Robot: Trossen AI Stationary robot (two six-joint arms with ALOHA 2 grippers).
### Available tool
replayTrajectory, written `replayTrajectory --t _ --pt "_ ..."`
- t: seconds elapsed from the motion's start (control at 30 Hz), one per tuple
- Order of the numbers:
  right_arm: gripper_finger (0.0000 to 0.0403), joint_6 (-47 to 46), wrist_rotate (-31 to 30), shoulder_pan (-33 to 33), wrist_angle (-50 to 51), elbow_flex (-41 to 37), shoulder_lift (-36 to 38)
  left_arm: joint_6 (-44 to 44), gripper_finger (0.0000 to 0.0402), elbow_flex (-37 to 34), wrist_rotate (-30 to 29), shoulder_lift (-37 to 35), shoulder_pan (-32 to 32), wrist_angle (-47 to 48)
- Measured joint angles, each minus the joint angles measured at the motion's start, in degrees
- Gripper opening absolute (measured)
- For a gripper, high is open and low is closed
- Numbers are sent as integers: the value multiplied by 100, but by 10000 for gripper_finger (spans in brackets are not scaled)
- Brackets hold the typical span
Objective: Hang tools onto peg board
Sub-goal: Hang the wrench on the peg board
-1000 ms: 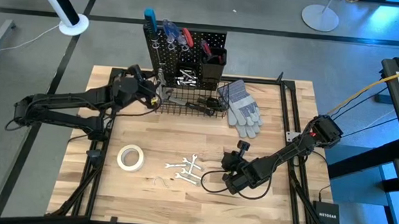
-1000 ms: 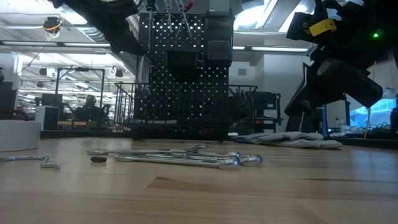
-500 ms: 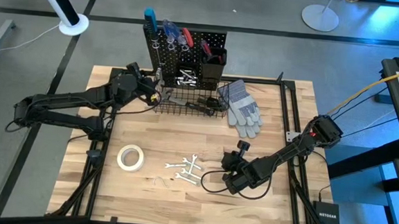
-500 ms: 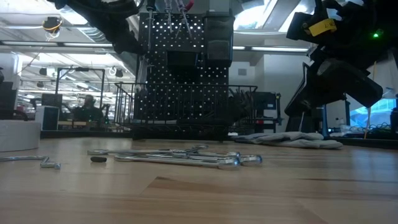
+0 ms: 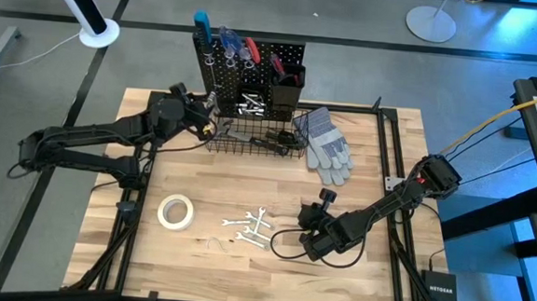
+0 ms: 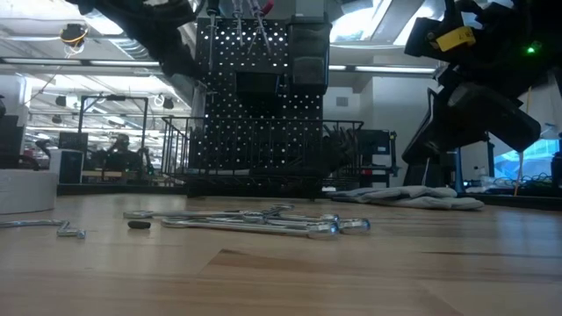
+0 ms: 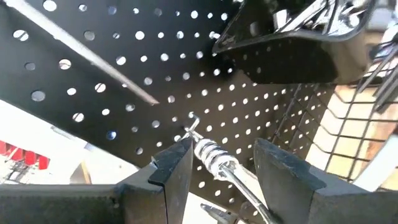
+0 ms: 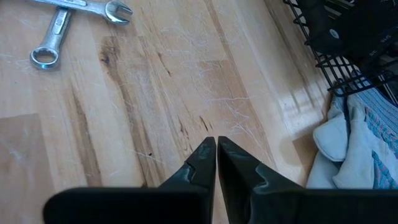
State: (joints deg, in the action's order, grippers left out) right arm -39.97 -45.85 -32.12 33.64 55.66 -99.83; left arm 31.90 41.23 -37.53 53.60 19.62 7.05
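Partly done: several tools hung on the peg board (image 5: 255,61) at counter's far edge. Left claw (image 7: 217,163) part open around a silver tool there; right claw (image 8: 216,155) pressed together, idle. Loose wrenches (image 5: 252,229) and tape roll (image 5: 176,212) left near front edge.

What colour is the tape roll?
White; the tape roll shows best in the high view.

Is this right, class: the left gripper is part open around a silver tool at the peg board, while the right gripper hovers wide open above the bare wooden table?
Not quite. The right gripper is shut, not wide open; the right wrist view shows its fingers pressed together above the table. The rest holds: the left gripper has a silver tool between its fingers at the peg board.
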Motion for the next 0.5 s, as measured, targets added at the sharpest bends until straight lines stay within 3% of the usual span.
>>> replayTrajectory --t 0.33,0.5 --pt "24 0 0 0 43 0 0 -153 164 0 65 -51 -630 -11" --pt "23 0 0 0 41 0 0 -243 164 0 -331 -295 -1030 -30"
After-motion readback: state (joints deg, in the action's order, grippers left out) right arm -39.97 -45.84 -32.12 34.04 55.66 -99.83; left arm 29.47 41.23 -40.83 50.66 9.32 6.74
